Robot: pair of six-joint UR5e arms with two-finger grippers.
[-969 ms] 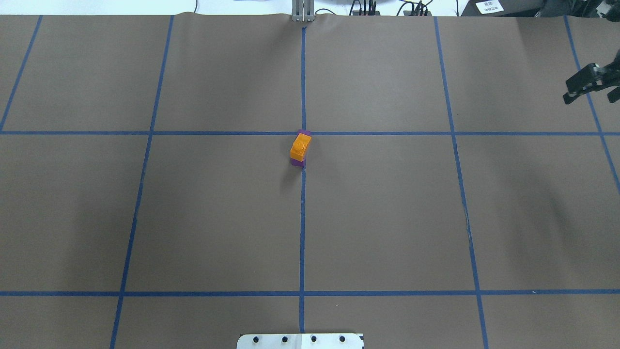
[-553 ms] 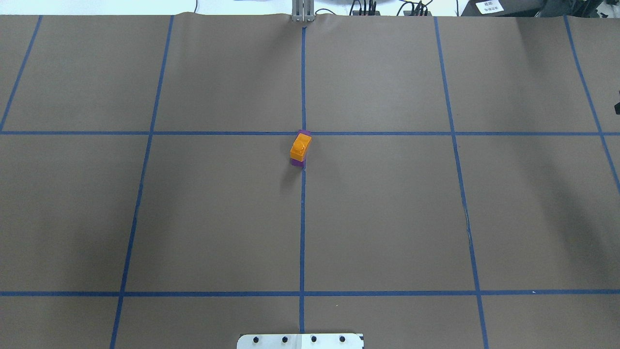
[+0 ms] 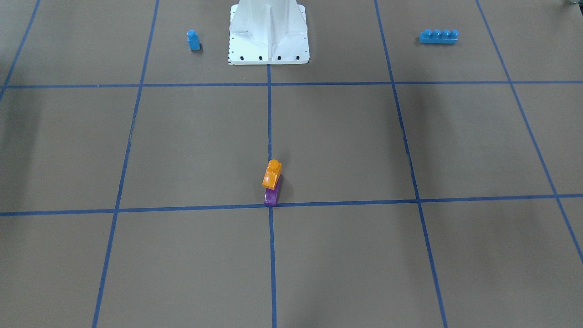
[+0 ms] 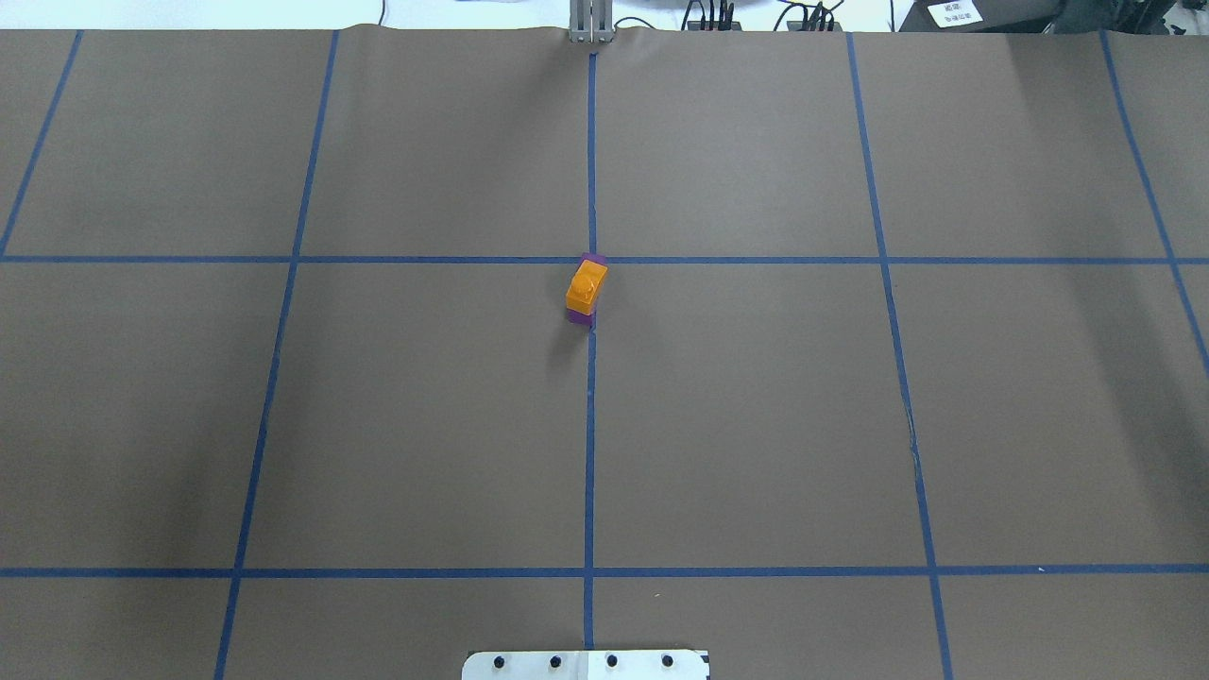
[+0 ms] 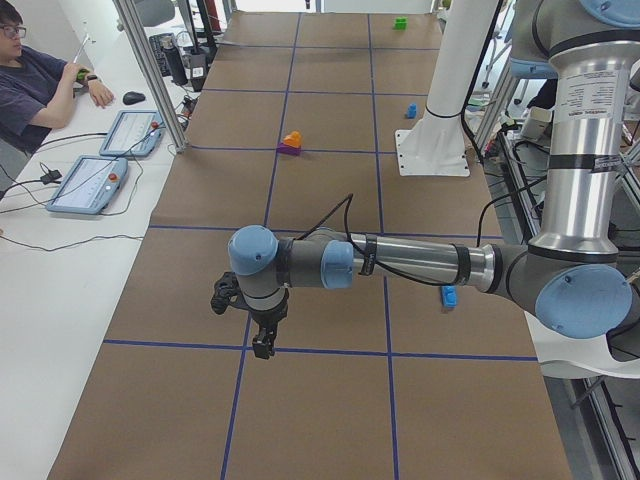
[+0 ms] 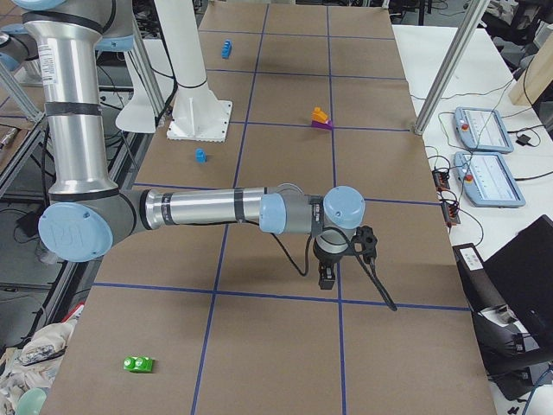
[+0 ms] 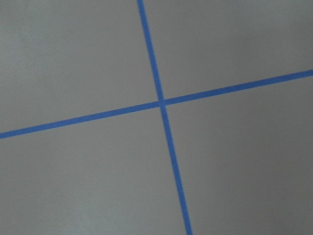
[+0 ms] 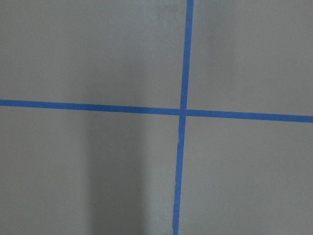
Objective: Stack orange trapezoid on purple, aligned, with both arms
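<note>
The orange trapezoid (image 4: 586,284) sits on top of the purple brick (image 4: 580,319) at the table's centre, by the crossing of two blue tape lines. In the front-facing view the orange trapezoid (image 3: 272,175) leans a little over the purple brick (image 3: 271,197). No gripper touches them. My left gripper (image 5: 262,348) hangs over the table far from the stack, seen only in the exterior left view. My right gripper (image 6: 327,278) shows only in the exterior right view, also far from the stack. I cannot tell whether either is open or shut.
A small blue one-stud brick (image 3: 193,40) and a long blue brick (image 3: 438,36) lie either side of the white robot base (image 3: 268,50). A green brick (image 6: 138,364) lies at the table's right end. An operator (image 5: 35,85) sits beside the table.
My right gripper was at the overhead view's right edge and has withdrawn out of that view. The stacked bricks have not moved.
</note>
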